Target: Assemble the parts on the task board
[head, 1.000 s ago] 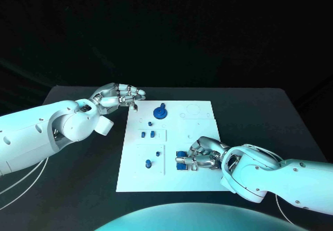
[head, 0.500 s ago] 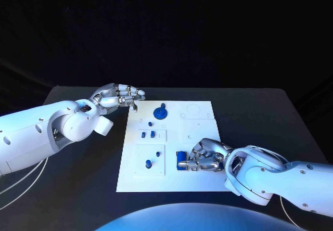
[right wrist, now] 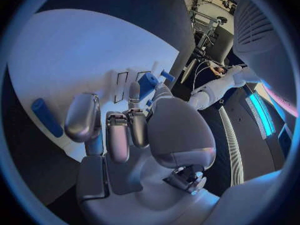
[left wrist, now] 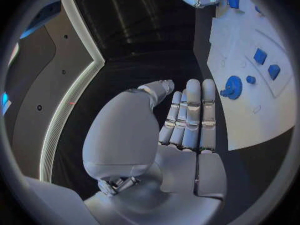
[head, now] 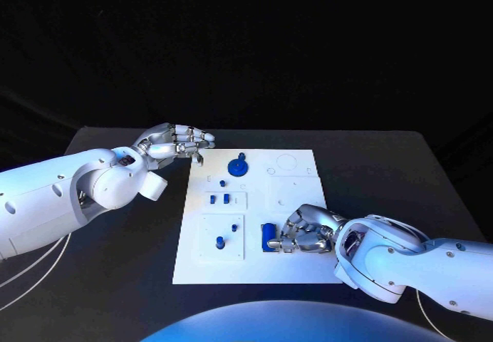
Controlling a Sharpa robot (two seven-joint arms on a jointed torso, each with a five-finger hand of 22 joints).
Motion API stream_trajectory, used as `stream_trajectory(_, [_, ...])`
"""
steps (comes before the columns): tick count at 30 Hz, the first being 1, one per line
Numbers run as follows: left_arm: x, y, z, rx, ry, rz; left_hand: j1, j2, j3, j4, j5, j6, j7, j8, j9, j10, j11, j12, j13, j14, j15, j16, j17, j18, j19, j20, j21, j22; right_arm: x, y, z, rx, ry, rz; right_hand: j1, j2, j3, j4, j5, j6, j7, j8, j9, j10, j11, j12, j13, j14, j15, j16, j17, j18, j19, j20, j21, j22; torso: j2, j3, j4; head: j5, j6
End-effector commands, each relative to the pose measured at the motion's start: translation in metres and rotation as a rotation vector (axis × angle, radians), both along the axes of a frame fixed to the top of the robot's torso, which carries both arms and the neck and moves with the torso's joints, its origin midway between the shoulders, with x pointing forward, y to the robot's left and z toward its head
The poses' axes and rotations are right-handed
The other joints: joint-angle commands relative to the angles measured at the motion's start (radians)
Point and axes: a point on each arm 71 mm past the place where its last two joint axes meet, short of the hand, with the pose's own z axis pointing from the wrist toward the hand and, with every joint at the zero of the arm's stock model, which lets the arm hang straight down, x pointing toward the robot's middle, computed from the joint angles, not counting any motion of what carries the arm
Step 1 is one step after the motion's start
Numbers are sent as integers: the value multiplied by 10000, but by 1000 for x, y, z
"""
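Observation:
The white task board (head: 293,189) lies mid-table. On it are a round blue part (head: 237,167), two small blue squares (head: 219,199), three blue pegs (head: 227,236) and a long blue bar (head: 269,234). My right hand (head: 305,231) hovers over the board's near right part, fingers curled in, fingertips over the bar's near end. In the right wrist view the bar (right wrist: 47,117) lies flat on the board (right wrist: 75,60), a little apart from my right hand (right wrist: 125,130), which holds nothing. My left hand (head: 177,142) hovers off the board's far left corner with fingers curled and nothing in them; the left wrist view shows it (left wrist: 184,127) beside the board (left wrist: 250,105).
The black table (head: 390,164) surrounds the board on all sides. The board's far right panel shows only pale circular outlines (head: 293,165). My left forearm (head: 72,192) crosses the table's left side.
My right hand has drawn back slightly toward the near right, and the blue bar that its fingers partly covered is now covered only at its near end. My left hand has not moved.

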Motion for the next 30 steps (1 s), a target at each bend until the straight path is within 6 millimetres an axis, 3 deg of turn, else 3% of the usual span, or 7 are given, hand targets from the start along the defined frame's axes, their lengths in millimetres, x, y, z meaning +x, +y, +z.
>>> stream_trajectory(1, [-1, -2, 1, -134, -5, -168, -25, 95, 37, 6, 7, -78, 247, 34, 15, -77, 10, 59, -14, -14, 64, -60, -12, 136, 8, 44, -47, -12, 0, 2, -2, -241, -79, 267, 426, 90, 106, -25, -13, -2, -76, -61, -24, 580, -85, 69, 1581, 920, -77, 44, 2103, -143, 123, -91, 29, 1600, 10, 13, -3, 12, -25])
stream_trajectory(3, [-1, -2, 1, -135, -7, -168, -25, 95, 37, 6, 7, -78, 247, 34, 15, -77, 10, 59, -14, -14, 64, -60, -12, 136, 8, 44, -47, -12, 0, 2, -2, -294, -133, 246, 1034, 143, 369, -118, 24, -7, -122, -112, -62, 580, -125, 68, 1586, 921, -110, 46, 2110, -144, 126, -116, 48, 1604, 7, 15, -8, 8, -32])
stream_trajectory(5, [-1, -2, 1, -134, -7, -166, -25, 95, 37, 6, 7, -78, 247, 34, 15, -77, 10, 59, -14, -14, 64, -60, -12, 136, 8, 44, -47, -12, 1, 2, -2, -331, -188, 202, 1188, 120, 452, -85, 21, 14, -129, -125, -78, 580, -131, 67, 1588, 921, -115, 46, 2110, -145, 126, -124, 52, 1604, 5, 15, -13, 9, -39])
stream_trajectory(16, [-1, -1, 1, -125, 16, -177, -36, 103, 39, 11, 8, -88, 250, 45, 15, -85, 12, 65, -15, -15, 66, -58, -11, 135, 8, 46, -50, -14, 3, -5, -1, -466, -431, -13, 1417, 197, 665, 10, 24, 78, -152, -126, -94, 594, -151, 93, 1611, 924, -130, 51, 2127, -153, 136, -138, 98, 1614, -4, 7, -6, 30, -39])
stream_trajectory(24, [-1, -1, 1, -121, 26, -183, -36, 103, 39, 11, 8, -88, 250, 45, 15, -85, 12, 65, -15, -15, 66, -58, -11, 135, 8, 46, -50, -14, 3, -1, -3, -292, -201, 182, 1558, -78, 701, 25, 0, 79, -143, -143, -107, 588, -150, 71, 1602, 920, -135, 44, 2108, -149, 125, -147, 62, 1605, 6, 0, -5, 23, -39])
stream_trajectory(30, [-1, 0, 1, -114, 24, -163, -36, 103, 39, 11, 8, -88, 250, 45, 15, -85, 12, 65, -15, -15, 66, -58, -11, 135, 8, 46, -50, -14, 5, -3, -2, -146, -367, 15, 1302, -326, 614, 82, -16, 98, -96, -165, -129, 579, -110, 45, 1590, 917, -107, 39, 2095, -145, 112, -133, 16, 1595, -1, -8, 2, -3, -64])
